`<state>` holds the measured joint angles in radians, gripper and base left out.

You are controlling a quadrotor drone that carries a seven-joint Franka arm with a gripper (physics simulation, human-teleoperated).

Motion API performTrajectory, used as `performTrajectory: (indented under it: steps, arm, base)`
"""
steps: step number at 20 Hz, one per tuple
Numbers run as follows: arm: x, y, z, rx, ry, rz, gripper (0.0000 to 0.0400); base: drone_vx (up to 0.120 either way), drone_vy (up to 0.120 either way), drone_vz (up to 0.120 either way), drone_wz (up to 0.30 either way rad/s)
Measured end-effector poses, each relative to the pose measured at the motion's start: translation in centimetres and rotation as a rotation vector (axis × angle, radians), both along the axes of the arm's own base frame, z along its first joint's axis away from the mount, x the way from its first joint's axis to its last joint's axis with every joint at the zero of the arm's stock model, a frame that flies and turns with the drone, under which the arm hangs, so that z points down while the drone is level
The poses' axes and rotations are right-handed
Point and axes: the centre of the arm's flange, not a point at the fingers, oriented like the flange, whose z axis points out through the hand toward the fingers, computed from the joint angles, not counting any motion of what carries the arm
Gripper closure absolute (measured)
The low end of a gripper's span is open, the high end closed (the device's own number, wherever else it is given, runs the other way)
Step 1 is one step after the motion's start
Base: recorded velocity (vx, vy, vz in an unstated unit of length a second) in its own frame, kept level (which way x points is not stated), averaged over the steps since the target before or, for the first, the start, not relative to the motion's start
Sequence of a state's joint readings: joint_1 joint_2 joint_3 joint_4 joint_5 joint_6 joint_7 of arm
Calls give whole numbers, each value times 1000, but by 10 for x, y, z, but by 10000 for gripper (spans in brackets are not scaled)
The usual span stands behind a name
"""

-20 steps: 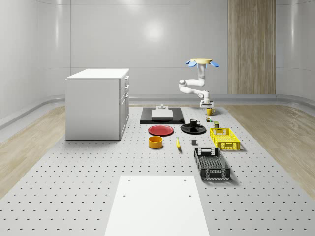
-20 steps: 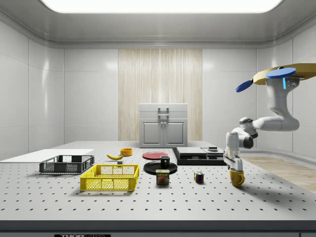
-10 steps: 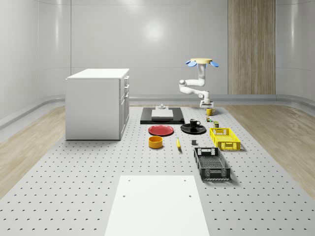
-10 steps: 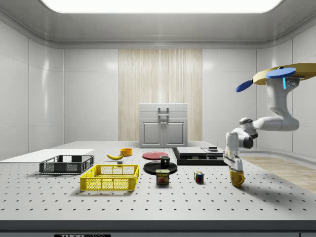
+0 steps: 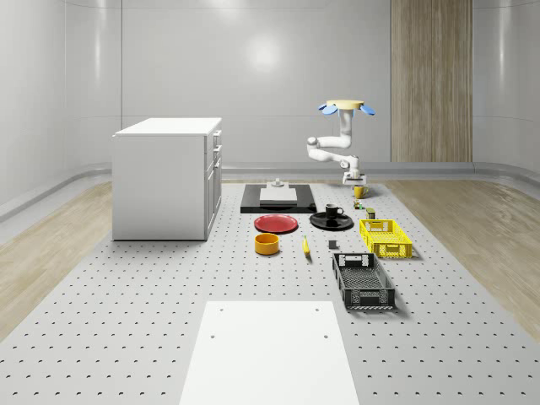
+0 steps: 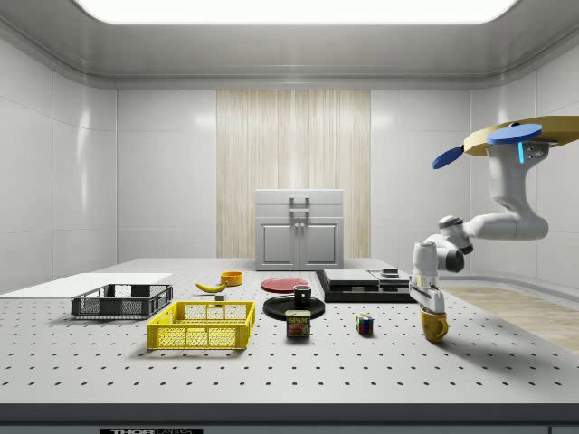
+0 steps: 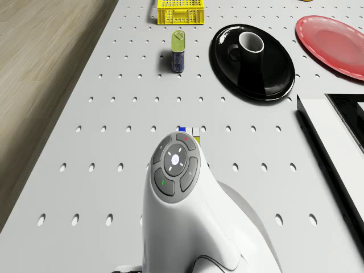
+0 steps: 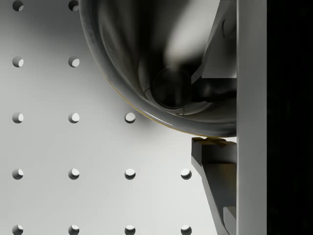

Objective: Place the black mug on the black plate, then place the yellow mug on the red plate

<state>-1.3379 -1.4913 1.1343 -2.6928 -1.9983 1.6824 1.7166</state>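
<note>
Nothing on the table is seen to have moved since the earlier frames. Above the table's (image 5: 126, 321) far end the drone (image 5: 346, 107) is held hovering. On the black plate (image 5: 332, 222) the black mug (image 5: 334, 211) is seated. The gripper (image 6: 430, 309) is open around the rim of the yellow mug (image 6: 434, 325), which rests on the table.

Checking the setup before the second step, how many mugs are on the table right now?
2. The black mug stands on the black plate. The yellow mug sits on the table at the side view's right, with the hand at its rim under the hovering drone.
</note>
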Motion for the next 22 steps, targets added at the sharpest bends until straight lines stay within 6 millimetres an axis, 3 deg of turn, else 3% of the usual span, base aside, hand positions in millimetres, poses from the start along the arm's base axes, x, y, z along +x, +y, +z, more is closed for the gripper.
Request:
performTrajectory:
  steps: [4, 9, 15, 22]
  arm:
    - [0, 0, -1, 0, 0, 0, 299]
    - [0, 0, -16, 0, 0, 0, 300]
    - [0, 0, -37, 0, 0, 0, 300]
    - [0, 0, -46, 0, 0, 0, 300]
  base:
    - [0, 0, 0, 0]
    - [0, 0, 8, 0]
    - [0, 0, 120, 0]
    - [0, 0, 120, 0]
